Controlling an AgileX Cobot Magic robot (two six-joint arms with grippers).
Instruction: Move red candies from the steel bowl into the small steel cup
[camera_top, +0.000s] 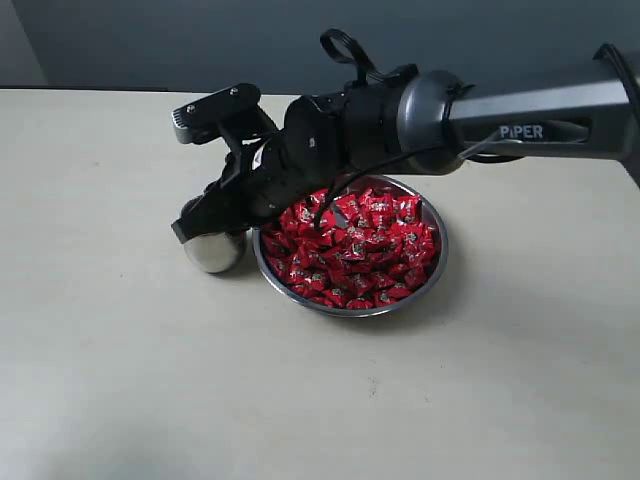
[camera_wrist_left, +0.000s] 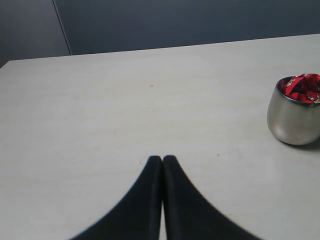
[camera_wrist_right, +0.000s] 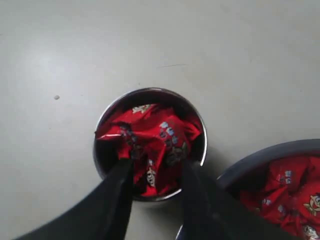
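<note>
The steel bowl (camera_top: 350, 312) in the middle of the table holds many red candies (camera_top: 360, 250). The small steel cup (camera_top: 215, 252) stands just off the bowl's left side and has several red candies (camera_wrist_right: 150, 130) inside, up to near its rim (camera_wrist_right: 150, 91). My right gripper (camera_wrist_right: 156, 165) reaches across the bowl and hangs just over the cup's mouth, open, its fingers apart over the candies in the cup. In the exterior view the right gripper (camera_top: 205, 215) covers the cup's top. My left gripper (camera_wrist_left: 162, 159) is shut and empty over bare table, well away from the cup (camera_wrist_left: 292, 120).
The pale table (camera_top: 120, 380) stretches on all sides of the bowl and cup. The right arm (camera_top: 520, 110) spans the back right above the bowl. A dark wall runs behind the table's far edge. The left arm does not show in the exterior view.
</note>
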